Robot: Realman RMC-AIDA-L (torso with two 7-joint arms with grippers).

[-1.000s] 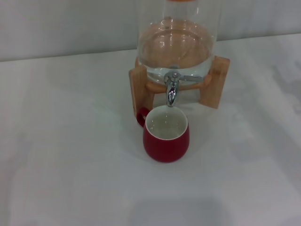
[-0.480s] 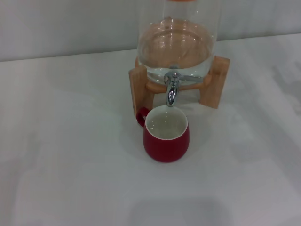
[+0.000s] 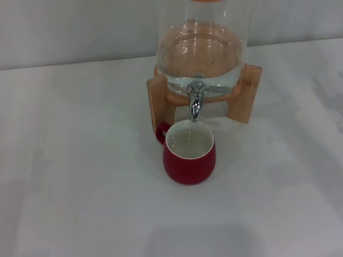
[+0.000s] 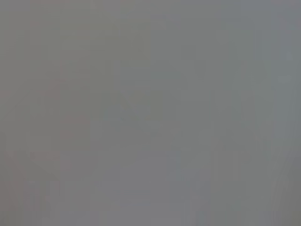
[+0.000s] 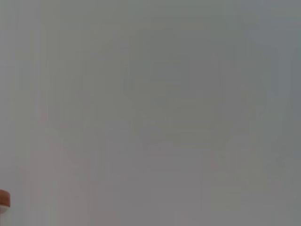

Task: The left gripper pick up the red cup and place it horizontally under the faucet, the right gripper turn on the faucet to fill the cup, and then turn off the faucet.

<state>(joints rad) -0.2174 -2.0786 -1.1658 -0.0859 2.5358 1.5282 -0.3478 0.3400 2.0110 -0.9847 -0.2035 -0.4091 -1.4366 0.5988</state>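
The red cup point(image 3: 189, 152) stands upright on the white table in the head view, its white inside facing up and its small handle toward the left rear. It sits directly below the spout of the chrome faucet point(image 3: 196, 101), whose thin lever points to the right. The faucet is fixed to a clear glass water jar point(image 3: 202, 48) on a wooden stand point(image 3: 159, 101). No water stream shows. Neither the left gripper nor the right gripper is in any view. Both wrist views show mostly blank pale surface.
The white table point(image 3: 80, 160) spreads wide on all sides of the cup. A pale wall runs behind the jar. A small orange-brown edge point(image 5: 3, 199) shows at the border of the right wrist view.
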